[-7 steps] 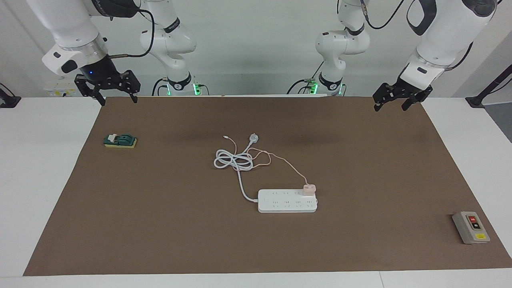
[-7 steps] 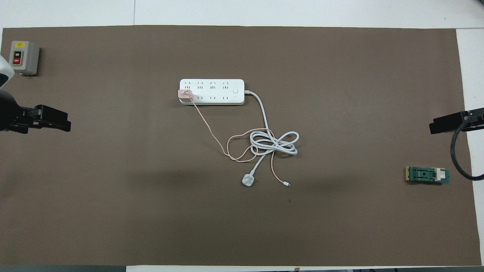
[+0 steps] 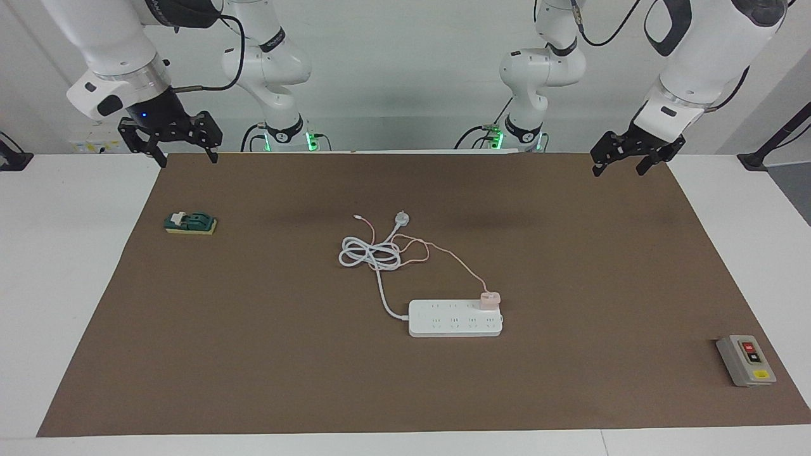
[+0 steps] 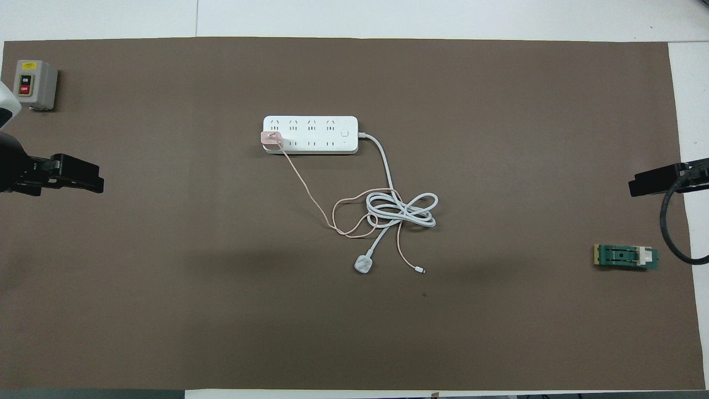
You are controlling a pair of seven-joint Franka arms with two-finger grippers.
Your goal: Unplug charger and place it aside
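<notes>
The charger, a small pale pink cube, sits plugged into the white power strip at the strip's end toward the left arm's side. Its thin pink cable runs toward the robots and loops through the strip's coiled white cord. My left gripper hangs open over the mat at the left arm's end, well clear of the charger. At the right arm's end my right gripper hangs open too, holding nothing.
A grey switch box stands at the left arm's end, farther from the robots. A green block lies at the right arm's end. The round white plug rests on the brown mat.
</notes>
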